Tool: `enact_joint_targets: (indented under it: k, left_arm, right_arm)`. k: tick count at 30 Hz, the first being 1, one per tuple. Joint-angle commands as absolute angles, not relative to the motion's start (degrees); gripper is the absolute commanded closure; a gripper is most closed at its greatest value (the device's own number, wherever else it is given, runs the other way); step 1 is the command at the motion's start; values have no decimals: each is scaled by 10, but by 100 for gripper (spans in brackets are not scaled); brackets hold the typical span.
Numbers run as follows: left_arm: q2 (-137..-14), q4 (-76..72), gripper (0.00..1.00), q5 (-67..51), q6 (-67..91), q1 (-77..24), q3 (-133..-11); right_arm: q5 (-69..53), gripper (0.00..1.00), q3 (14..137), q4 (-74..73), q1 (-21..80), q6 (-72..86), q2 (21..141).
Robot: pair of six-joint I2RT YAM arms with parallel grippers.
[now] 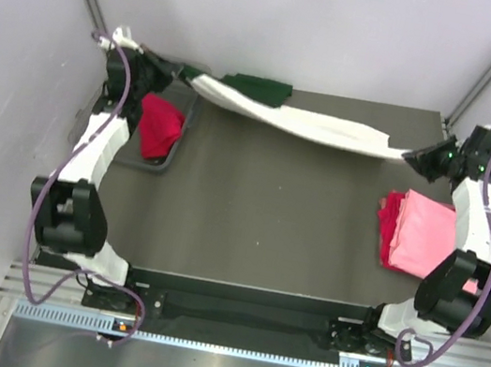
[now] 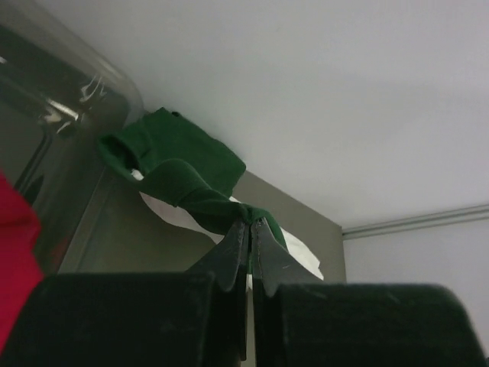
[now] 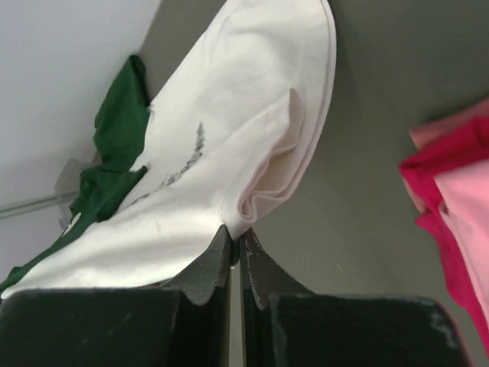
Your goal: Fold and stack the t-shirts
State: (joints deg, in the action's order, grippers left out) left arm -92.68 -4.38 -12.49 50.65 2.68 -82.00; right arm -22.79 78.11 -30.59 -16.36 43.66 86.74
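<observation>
The white t-shirt with dark green sleeves (image 1: 295, 119) hangs stretched across the far side of the table between both grippers. My left gripper (image 1: 172, 69) is shut on its green end (image 2: 191, 180) at the far left. My right gripper (image 1: 412, 157) is shut on its white hem (image 3: 229, 153) at the far right. A light pink t-shirt (image 1: 427, 234) lies folded on a red t-shirt (image 1: 389, 218) at the right edge; both show in the right wrist view (image 3: 458, 191). Another red t-shirt (image 1: 159, 125) lies crumpled in the bin at the left.
A clear grey plastic bin (image 1: 170, 157) stands at the far left of the dark table (image 1: 257, 224), its wall showing in the left wrist view (image 2: 53, 99). Grey walls close in the back and both sides.
</observation>
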Motion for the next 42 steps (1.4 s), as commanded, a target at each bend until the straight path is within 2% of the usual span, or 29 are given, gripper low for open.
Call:
enact_joint_targets:
  k: [1,11,14,20,24,33,40,42]
  left_arm:
    - [-790,-151,100,-122,489,35,-720]
    - [-550,-72,100,-120,454,34,-488]
    - [-480,-12,100,-122,441,34,-443]
    - [-345,138,100,-52,440,34,-374]
    - [-290,206,100,-37,471,34,-323]
    - [-215,389,100,98,560,34,-275]
    - [-182,469,99,143,641,34,-269]
    - [-171,475,76,146,649,35,-274]
  right_arm:
    - [-236,100,734,-247,-190,403,778]
    - [-239,100,515,-250,-231,335,636]
    - [-229,100,463,-258,-231,330,588]
    - [-182,100,391,-300,-232,318,498]
    - [-110,100,366,-351,-232,330,454]
    - [-29,100,285,-411,-232,384,350]
    - [33,94,272,-465,-231,425,318]
    - [44,90,270,-471,-231,431,316]
